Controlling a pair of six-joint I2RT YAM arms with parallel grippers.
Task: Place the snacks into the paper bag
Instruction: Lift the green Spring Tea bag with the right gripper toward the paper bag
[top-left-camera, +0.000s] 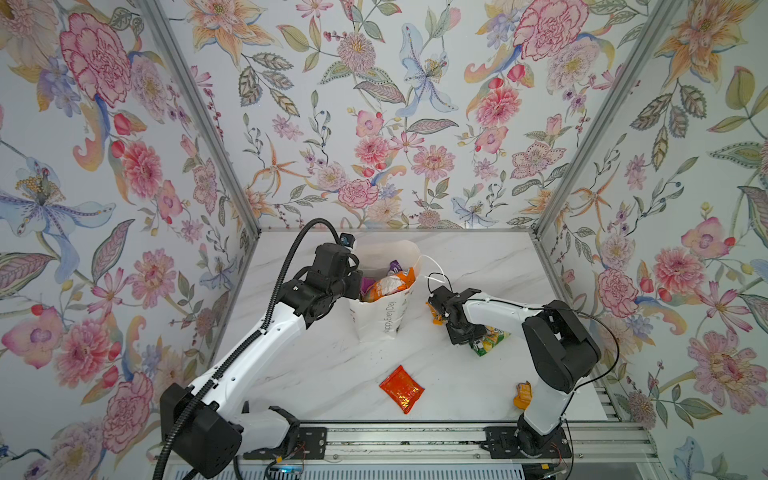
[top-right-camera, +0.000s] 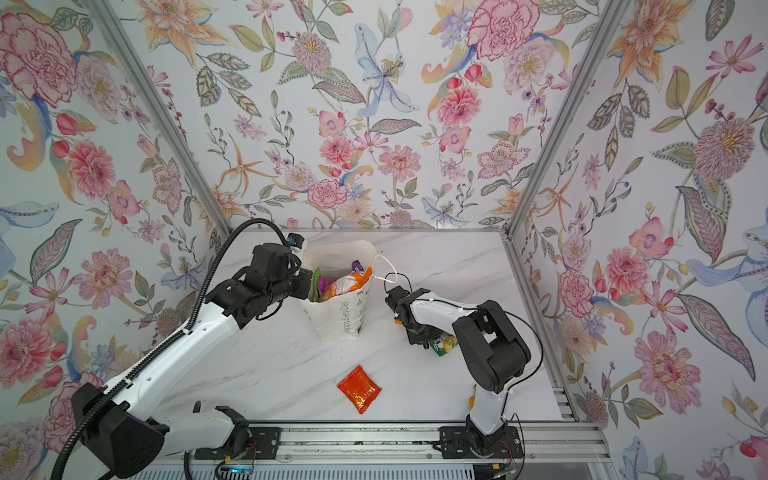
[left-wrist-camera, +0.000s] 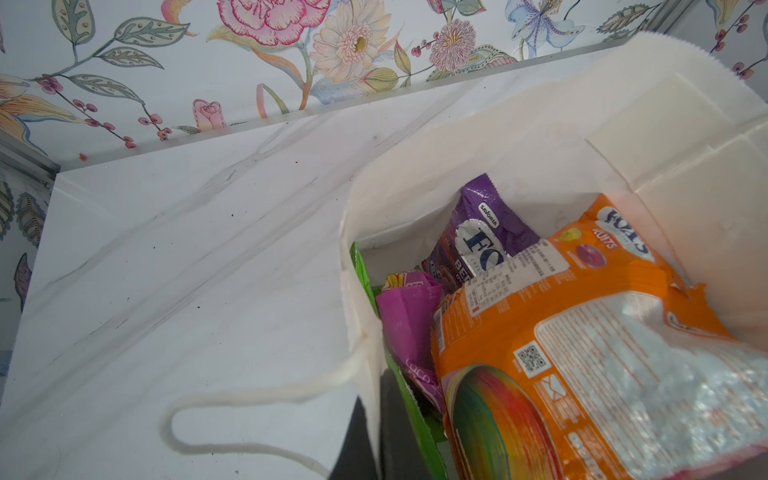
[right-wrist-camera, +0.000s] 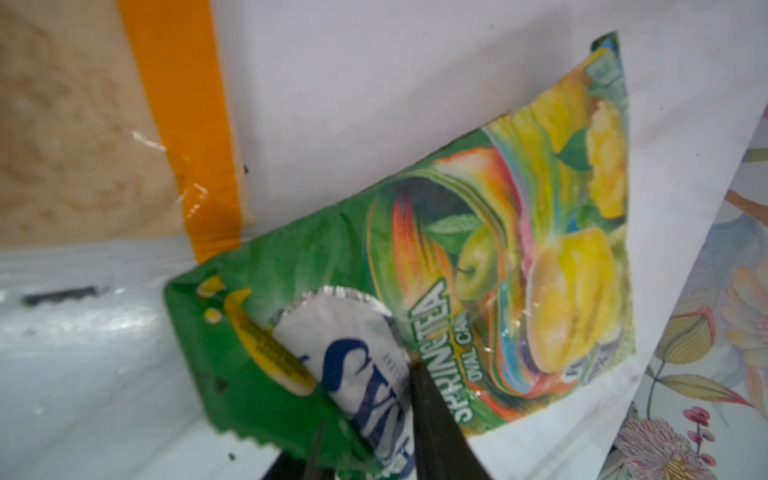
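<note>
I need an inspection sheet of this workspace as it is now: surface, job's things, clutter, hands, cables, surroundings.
Surface: white marble-look tabletop, a few dark specks.
Job's things: paper bag upright and open, with an orange FOX'S bag and purple packets inside. Outside lie a red-orange foil pack, a green candy bag, an orange sachet mid-table and another near the front edge.
Clutter: nothing seen.
Hands: left hand shut on the paper bag's rim. Right hand has fingers either side of the green candy bag's edge, grip not certain.
Cables: black conduit along the left arm, thin black cable on the right arm.
Surroundings: floral walls, metal rail in front.
</note>
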